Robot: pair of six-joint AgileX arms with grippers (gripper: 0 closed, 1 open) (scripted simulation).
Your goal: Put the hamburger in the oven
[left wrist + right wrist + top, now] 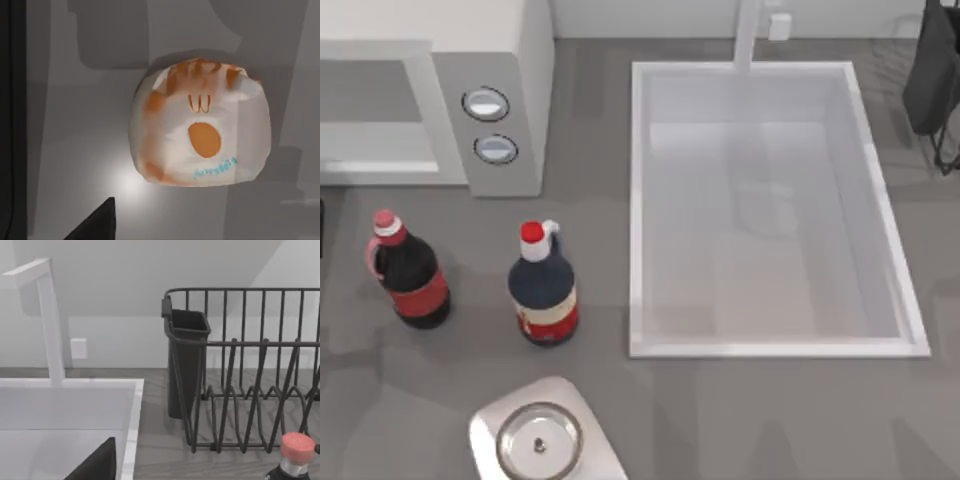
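The hamburger (200,135) lies on the grey countertop in the left wrist view, a pale rounded bun with orange-brown patches and a small blue print. It sits directly below my left arm's camera, and a dark corner of my left gripper (95,227) shows near it without touching it. The oven (525,70), white with a grey panel and two silver dials, stands at the back left of the table, its wide cavity facing forward. A dark corner of my right gripper (97,465) shows over the sink's edge, facing the dish rack.
A big white sink (638,200) with a faucet (748,30) fills the right half. Two red-capped dark bottles (410,275) (544,290) stand in front of the oven. A steel lid with a knob (539,440) lies front centre. A black dish rack (240,390) stands back right.
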